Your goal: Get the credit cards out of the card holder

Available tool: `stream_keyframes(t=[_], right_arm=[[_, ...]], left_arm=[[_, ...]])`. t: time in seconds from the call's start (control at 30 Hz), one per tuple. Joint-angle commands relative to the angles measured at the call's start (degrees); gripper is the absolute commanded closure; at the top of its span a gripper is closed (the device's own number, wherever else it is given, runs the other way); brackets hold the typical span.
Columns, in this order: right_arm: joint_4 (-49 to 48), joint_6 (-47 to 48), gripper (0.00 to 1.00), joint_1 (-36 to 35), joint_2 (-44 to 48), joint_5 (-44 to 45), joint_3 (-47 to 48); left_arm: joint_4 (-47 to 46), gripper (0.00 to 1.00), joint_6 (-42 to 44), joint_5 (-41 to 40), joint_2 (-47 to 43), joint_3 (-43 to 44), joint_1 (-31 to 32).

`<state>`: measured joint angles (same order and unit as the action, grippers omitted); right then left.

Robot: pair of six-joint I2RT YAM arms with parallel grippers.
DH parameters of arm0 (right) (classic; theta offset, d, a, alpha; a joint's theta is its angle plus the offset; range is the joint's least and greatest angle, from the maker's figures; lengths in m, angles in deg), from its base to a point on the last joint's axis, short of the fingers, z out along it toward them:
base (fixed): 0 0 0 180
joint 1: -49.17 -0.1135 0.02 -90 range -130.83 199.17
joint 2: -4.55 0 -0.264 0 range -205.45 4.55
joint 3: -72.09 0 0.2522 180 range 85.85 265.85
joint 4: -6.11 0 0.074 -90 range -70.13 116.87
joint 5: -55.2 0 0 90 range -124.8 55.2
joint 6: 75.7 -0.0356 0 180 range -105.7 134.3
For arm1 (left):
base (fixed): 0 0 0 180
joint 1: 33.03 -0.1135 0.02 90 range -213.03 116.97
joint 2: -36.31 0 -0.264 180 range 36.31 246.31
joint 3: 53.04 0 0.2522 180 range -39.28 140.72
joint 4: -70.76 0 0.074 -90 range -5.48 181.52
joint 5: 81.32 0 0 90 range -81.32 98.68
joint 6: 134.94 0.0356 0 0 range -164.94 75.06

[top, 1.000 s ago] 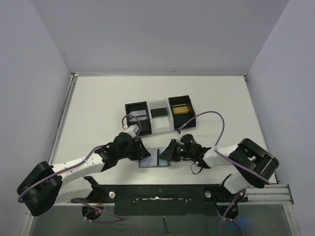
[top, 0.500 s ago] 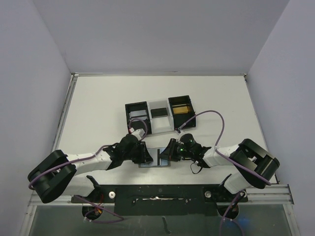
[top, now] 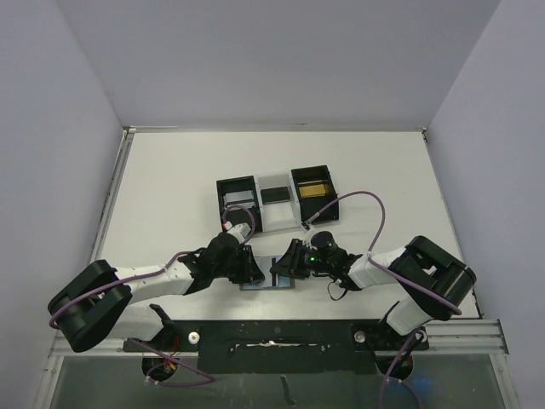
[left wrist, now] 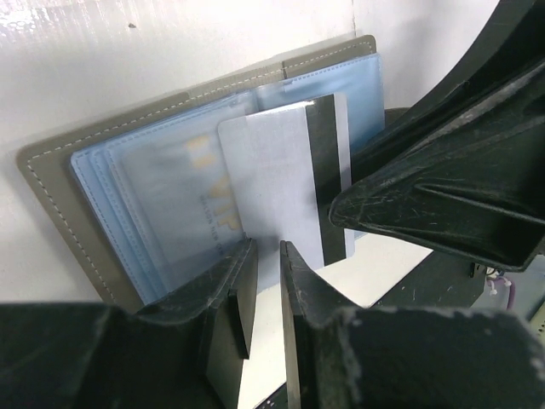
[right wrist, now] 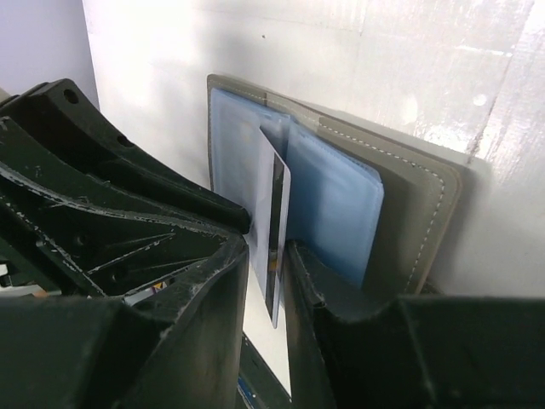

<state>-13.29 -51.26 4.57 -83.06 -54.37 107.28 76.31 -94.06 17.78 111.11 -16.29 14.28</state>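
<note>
Now | right hand (right wrist: 268, 243) is next to left hand (left wrist: 268, 249), clamping card (left wrist: 281, 170) half out of holder (left wrist: 51, 183) | left hand's closure unclear | extraction underway

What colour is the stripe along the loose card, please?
Black, on a white card; the left wrist view shows it best.

Robot lab cell: bare white table (top: 170, 170) boxed on three sides by plain pale panel walls (top: 51, 128); left arm (top: 157, 279) and right arm (top: 375, 271) bolted to black base plate (top: 272, 334) on aluminium rail (top: 477, 328) at near edge; purple cables (top: 379, 209) looping off arms; three-compartment tray (top: 274, 220) set out mid-table
</note>
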Motion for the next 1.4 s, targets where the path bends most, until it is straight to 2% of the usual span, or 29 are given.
stream_keyframes(t=[0.0, 0.17, 0.23, 0.57, 0.73, 0.9, 1.07, 1.17, 1.37], right_arm=[[-5.79, -0.88, 0.79, 0.17, -0.38, -0.32, 0.21], [-4.25, -0.52, 0.97, 0.27, 1.5, 0.85, -0.34], [-2.06, 0.3, 1.0, 0.3, 2.96, 1.62, -0.34], [12.45, 7.15, 1.0, 0.35, 15.02, 8.12, 0.16], [14.36, 11.52, 1.0, 0.0, 19.42, 10.16, 1.35], [12.66, 17.63, 1.0, -2.09, 23.3, 12.56, 1.59], [10.53, 24.57, 1.0, -6.92, 26.56, 18.64, 1.68], [8.8, 30.28, 1.0, -10.91, 28.36, 22.97, 1.48], [4.85, 39.99, 1.0, -13.66, 32.38, 27.61, -0.6]], left_arm=[[2.85, 0.83, 0.7, -3.13, -0.05, 0.58, 0.15], [3.23, 0.82, 0.61, -3.66, -0.68, 0.39, 0.13], [3.6, 0.82, 0.67, -3.89, -1.07, 0.44, 0.15], [4.23, 0.72, 0.82, -5.68, -8.09, 0.46, 0.15], [5.88, 0.63, 2.28, -7.47, -12.56, 0.62, 0.05], [14.21, 0.49, 5.24, -11.76, -17.04, 3.78, -0.98], [21.85, 0.35, 8.88, -12.7, -22.26, 8.07, -5.23], [25.41, 0.28, 11.35, -11.19, -25.05, 10.6, -10.65], [33.14, 0.22, 17.0, -10.39, -27.52, 17.17, -19.98]])
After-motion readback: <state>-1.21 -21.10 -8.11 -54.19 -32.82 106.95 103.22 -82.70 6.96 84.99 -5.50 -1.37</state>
